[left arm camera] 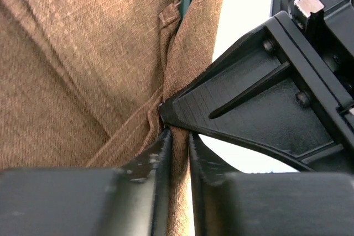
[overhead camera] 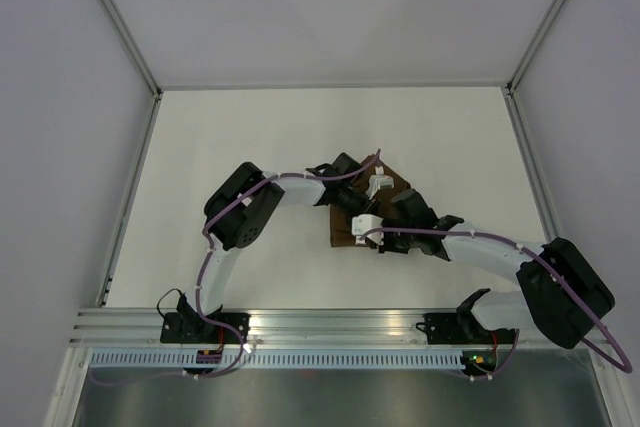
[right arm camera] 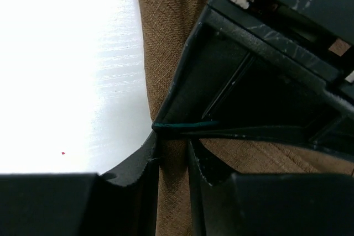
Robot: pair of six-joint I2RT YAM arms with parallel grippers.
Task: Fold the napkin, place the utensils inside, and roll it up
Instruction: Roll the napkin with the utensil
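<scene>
The brown napkin (overhead camera: 343, 235) lies bunched at mid-table, mostly hidden under both wrists. In the left wrist view the napkin (left arm camera: 72, 64) is folded over itself. My left gripper (left arm camera: 177, 134) is shut on a raised ridge of it. A dark green tip of the utensil (left arm camera: 184, 5) peeks from the fold farther up. My right gripper (right arm camera: 172, 142) is shut on the same ridge of the napkin (right arm camera: 171, 20), tip to tip with the left gripper's finger (right arm camera: 232, 92). A thin green strip (right arm camera: 185, 126) lies along that finger. From above, the left gripper (overhead camera: 365, 197) and right gripper (overhead camera: 385, 215) meet over the cloth.
The white table (overhead camera: 250, 147) surrounds the napkin on all sides. Grey walls and metal rails close it in at the left, back and right. The right gripper's black finger (left arm camera: 260, 109) fills the right half of the left wrist view.
</scene>
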